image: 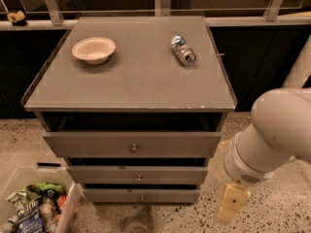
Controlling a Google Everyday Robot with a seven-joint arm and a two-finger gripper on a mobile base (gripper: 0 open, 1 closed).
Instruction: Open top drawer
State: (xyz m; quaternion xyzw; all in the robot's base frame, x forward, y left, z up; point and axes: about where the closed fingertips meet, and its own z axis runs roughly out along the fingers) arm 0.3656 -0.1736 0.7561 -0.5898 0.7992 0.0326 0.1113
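The top drawer [97, 144] is the widest grey front of three, under the cabinet's grey top, with a small round metal knob [133, 148] at its centre. A dark gap shows above its front. My gripper [228, 205] hangs low at the lower right on the end of the thick cream arm [272, 135]. It is to the right of the drawer stack, at about the height of the bottom drawer, and apart from the cabinet. It touches nothing.
Two slimmer drawers [107, 174] [112, 196] sit below. A paper bowl [94, 49] and a lying can [183, 50] rest on the cabinet top [131, 86]. A clear bin of snack packets [34, 208] stands on the speckled floor at lower left.
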